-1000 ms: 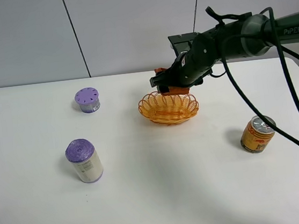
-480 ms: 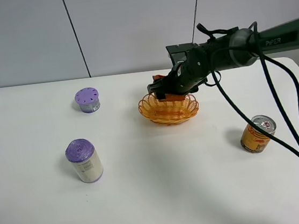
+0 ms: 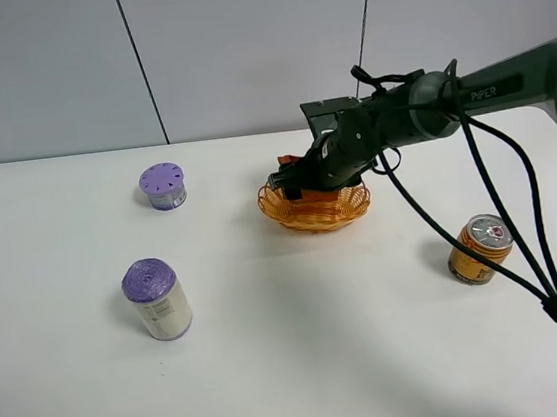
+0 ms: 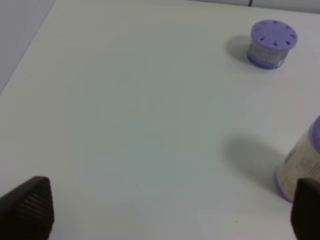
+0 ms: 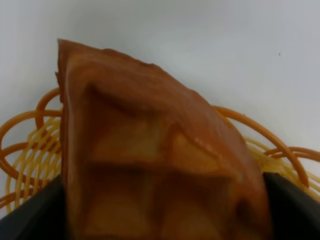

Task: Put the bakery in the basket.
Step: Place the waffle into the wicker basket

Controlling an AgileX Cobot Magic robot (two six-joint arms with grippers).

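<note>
Bakery (image 5: 150, 150) clamped in right hand (image 3: 293, 180), low over basket (image 3: 321, 214), left hand (image 4: 167, 211) spread apart above white desk (image 4: 125, 125), short purple-lidded tub (image 4: 272, 44) ahead

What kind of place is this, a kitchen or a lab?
Likely a robotics lab: bare white table, plain panelled wall, and a cabled robot arm holding bakery over a basket.

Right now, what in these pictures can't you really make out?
Right wrist view: the bakery fills the blurred picture; the basket is cut off at the edges.
High view: the right gripper hides most of the bakery; whether it touches the basket floor is unclear.
Left wrist view: the taller purple-lidded jar is cut by the edge.
High view: the can label is too small.
</note>
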